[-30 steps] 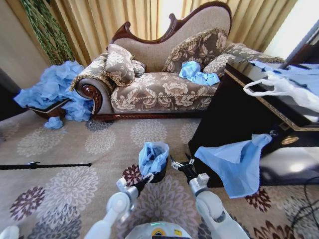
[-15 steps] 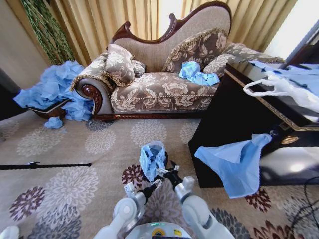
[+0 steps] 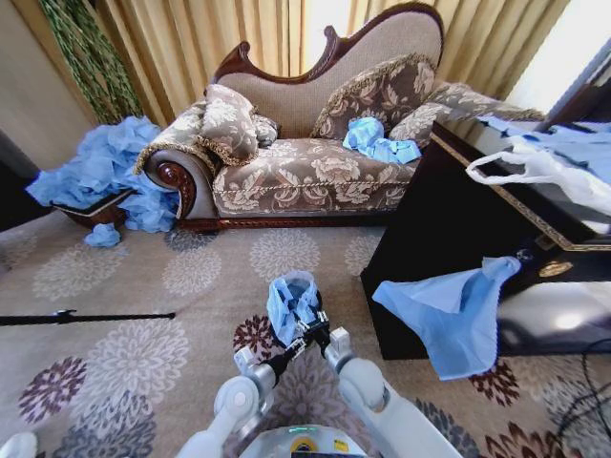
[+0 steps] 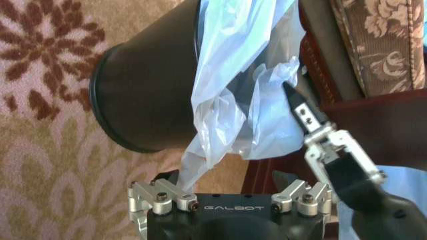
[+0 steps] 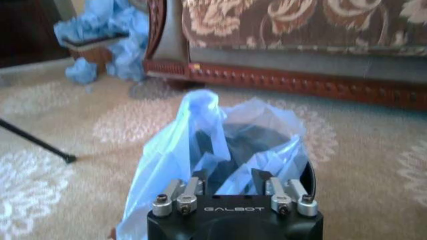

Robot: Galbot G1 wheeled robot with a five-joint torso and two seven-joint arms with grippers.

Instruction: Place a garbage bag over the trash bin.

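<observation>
The small black trash bin [image 3: 307, 336] stands on the carpet, its smooth side clear in the left wrist view [image 4: 143, 90]. The light-blue garbage bag [image 3: 291, 301] sits bunched in its mouth and spills over the rim [image 4: 243, 95]. A stretched tail of the bag runs down to one finger of my left gripper [image 4: 225, 177], whose fingers stand wide apart, open. My right gripper [image 3: 312, 326] is at the bin's near rim, half closed and closing, with bag film between its fingers [image 5: 230, 175]. One of its black fingertips [image 4: 298, 102] presses against the bag.
An ornate sofa [image 3: 305, 172] with a crumpled blue bag [image 3: 377, 141] stands behind. A heap of blue bags [image 3: 105, 172] lies at its left end. A dark cabinet [image 3: 449, 239] close on the right carries a draped blue bag [image 3: 449, 310] and a white handled bag [image 3: 539, 170]. A black rod [image 3: 86, 317] lies left.
My right gripper has swung left from beside the bin onto the bag at the near rim. The bag's top has been pushed narrower. My left gripper has barely shifted.
</observation>
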